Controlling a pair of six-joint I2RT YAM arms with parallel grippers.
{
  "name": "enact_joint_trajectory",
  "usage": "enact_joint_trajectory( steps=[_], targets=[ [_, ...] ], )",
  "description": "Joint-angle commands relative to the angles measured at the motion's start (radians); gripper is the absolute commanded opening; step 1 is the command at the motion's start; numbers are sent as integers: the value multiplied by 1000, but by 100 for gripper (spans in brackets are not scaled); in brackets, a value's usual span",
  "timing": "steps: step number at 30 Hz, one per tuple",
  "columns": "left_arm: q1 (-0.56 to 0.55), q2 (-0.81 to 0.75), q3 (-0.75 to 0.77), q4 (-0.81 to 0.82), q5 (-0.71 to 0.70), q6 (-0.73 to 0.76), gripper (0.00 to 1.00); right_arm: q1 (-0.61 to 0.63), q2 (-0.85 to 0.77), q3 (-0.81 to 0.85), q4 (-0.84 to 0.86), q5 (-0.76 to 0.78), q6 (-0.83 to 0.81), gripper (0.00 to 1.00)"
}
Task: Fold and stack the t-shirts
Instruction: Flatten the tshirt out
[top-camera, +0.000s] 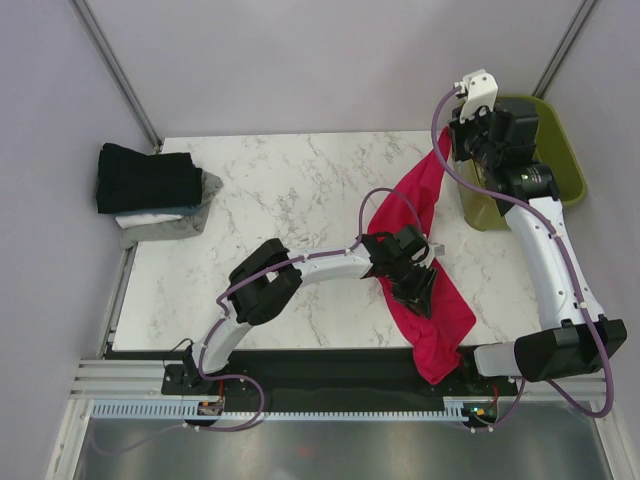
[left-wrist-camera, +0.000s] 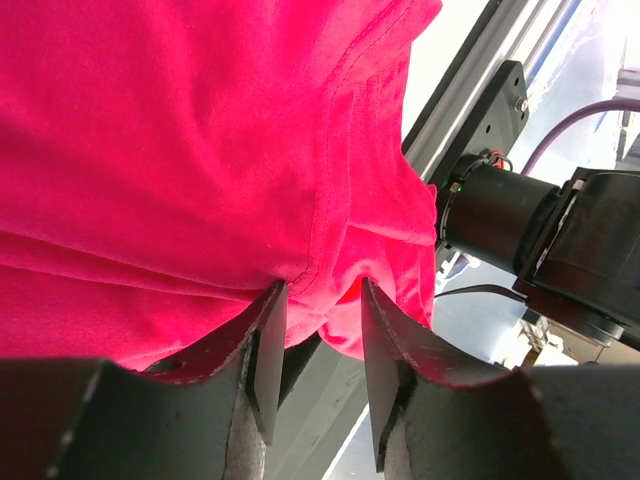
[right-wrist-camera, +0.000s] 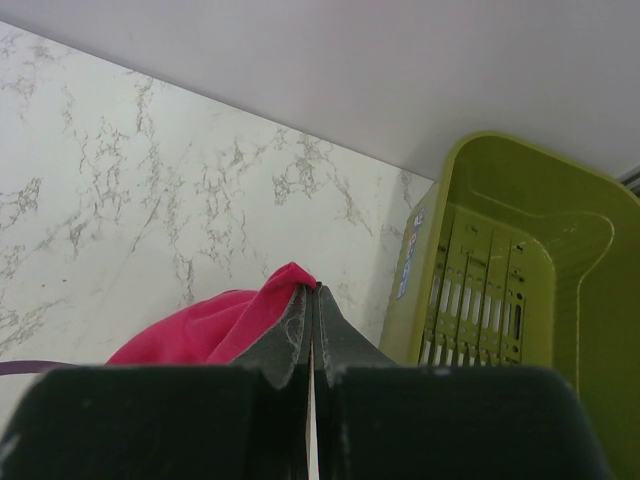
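A crimson-pink t-shirt (top-camera: 425, 215) stretches in a long strip from the back right of the marble table down over its near edge. My right gripper (top-camera: 452, 148) holds its far corner lifted beside the basket; in the right wrist view the gripper (right-wrist-camera: 315, 290) is shut with pink cloth (right-wrist-camera: 215, 330) pinched at its tips. My left gripper (top-camera: 413, 283) rests on the shirt's lower part. In the left wrist view the gripper (left-wrist-camera: 322, 290) is open, and a fold of the shirt (left-wrist-camera: 180, 150) bulges between its tips. Folded shirts are stacked at back left: black (top-camera: 148, 177) over white (top-camera: 150, 215) and grey (top-camera: 190, 222).
An olive-green plastic basket (top-camera: 560, 150) stands off the table's back right corner, close to the right gripper, and shows in the right wrist view as basket (right-wrist-camera: 500, 260). The right arm's base (left-wrist-camera: 520, 225) lies just past the shirt's hanging end.
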Motion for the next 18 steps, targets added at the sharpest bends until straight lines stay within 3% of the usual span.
enact_joint_trajectory(
  steps=[1,12,18],
  targets=[
    [-1,2,23,-2,-35,57,43,-1,-27,-12,48,-2,-11,0],
    [-24,60,53,-43,-109,133,42,-1,-46,-35,58,5,-11,0],
    [-39,65,61,-46,-132,157,27,-1,-57,-41,60,3,-6,0]
  ],
)
